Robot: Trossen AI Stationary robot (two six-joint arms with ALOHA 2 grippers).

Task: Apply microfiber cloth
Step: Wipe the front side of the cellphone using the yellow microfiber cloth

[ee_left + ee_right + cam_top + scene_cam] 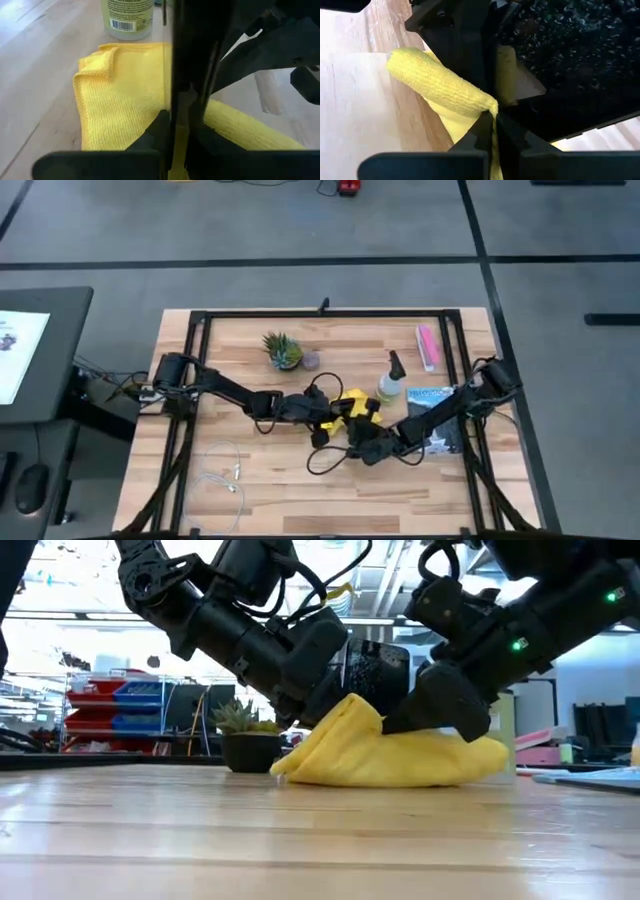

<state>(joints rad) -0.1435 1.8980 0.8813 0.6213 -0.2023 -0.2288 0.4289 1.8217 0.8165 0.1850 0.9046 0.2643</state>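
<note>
Clearly the job is under way but not finished: the yellow cloth has been taken up by the right arm near the middle of the wooden table, yet it is bunched and partly folded, not spread flat. A black phone can be made out in the low view, standing just behind the raised fold of cloth and between the two arms; whether the cloth is already being rubbed against it cannot be told. The left claw is seen in its own wrist view closed to a thin gap, with the black phone pinched between its fingers. The right claw is likewise closed tight, and a rolled ridge of cloth is gripped at its tips. From above, the cloth lies directly between the two claws, touching both, with the left one at its left side and the right one at its lower right. In the low view most of the cloth rests on the table while one corner is lifted toward the left arm. A spray bottle stands just beside the cloth, and a small potted plant is set farther back. Left to be done, judging by this, is the wiping itself.
</note>
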